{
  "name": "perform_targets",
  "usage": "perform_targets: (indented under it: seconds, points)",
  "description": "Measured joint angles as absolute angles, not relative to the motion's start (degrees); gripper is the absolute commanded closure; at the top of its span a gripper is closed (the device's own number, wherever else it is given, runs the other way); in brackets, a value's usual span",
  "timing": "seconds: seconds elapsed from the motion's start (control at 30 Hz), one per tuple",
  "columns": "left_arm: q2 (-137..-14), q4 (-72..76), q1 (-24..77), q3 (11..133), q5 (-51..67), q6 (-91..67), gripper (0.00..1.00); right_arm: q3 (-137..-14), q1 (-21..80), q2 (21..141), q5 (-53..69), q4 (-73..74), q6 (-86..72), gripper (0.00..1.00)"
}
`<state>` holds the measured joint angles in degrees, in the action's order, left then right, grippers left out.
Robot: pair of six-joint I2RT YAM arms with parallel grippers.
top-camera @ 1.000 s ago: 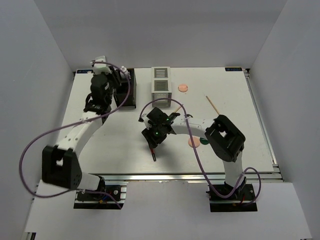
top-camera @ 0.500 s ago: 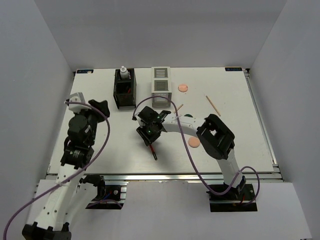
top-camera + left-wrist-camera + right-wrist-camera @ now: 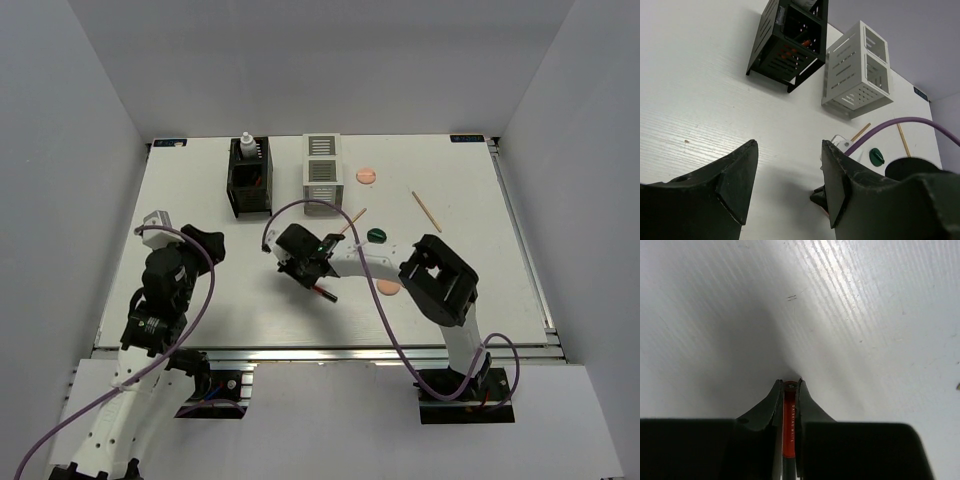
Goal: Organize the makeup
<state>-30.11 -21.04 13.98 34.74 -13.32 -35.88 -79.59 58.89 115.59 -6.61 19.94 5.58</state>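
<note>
Since a second ago the left gripper (image 3: 204,240) has drawn back from the black slatted box (image 3: 248,186) to the near-left part of the table (image 3: 480,290). The slim red tube (image 3: 322,292) has swung with the right gripper (image 3: 298,266), so its free end now points toward the near right. We see the right claw pinched tight on that tube: in its wrist view the two fingers (image 3: 767,407) close on the red barrel above bare table (whether the tube touches the surface we cannot tell). The left claw stands wide apart and holds nothing, its fingers (image 3: 735,182) framing the table. A small white bottle (image 3: 246,144) stands at the far end of the black box, and red tubes (image 3: 790,50) show through its slats. The white slatted box (image 3: 322,172) sits just to its right. Loose on the table are two peach discs (image 3: 367,176), one near the white box and the other by the right arm, a dark-green disc (image 3: 376,236) and two thin wooden sticks (image 3: 427,211).
</note>
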Motion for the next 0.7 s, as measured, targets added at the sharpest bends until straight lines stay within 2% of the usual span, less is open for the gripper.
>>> perform_targets:
  seconds: [0.07,0.2,0.4,0.5,0.7]
  points:
    - [-29.8,-21.0,14.0,34.2,-12.7,-36.6,0.37,-80.3,57.4,115.7,-2.7,20.6,8.2,1.0]
    - [-29.3,-20.8,14.0,31.7,-10.6,-38.4,0.37,-87.4,50.9,117.0,13.4,26.6,13.3,1.0]
    - [-29.2,-19.2,14.0,25.0,-4.7,-42.5,0.37,-111.0,41.3,119.8,30.2,23.9,17.6,1.0]
    - [-29.3,-18.5,14.0,22.8,-2.7,-44.2,0.37,-116.5,39.8,119.8,34.7,13.5,16.2,1.0]
    - [-29.9,-16.5,14.0,22.1,-0.4,-45.6,0.37,-115.5,40.4,122.5,36.3,-16.8,4.4,1.0]
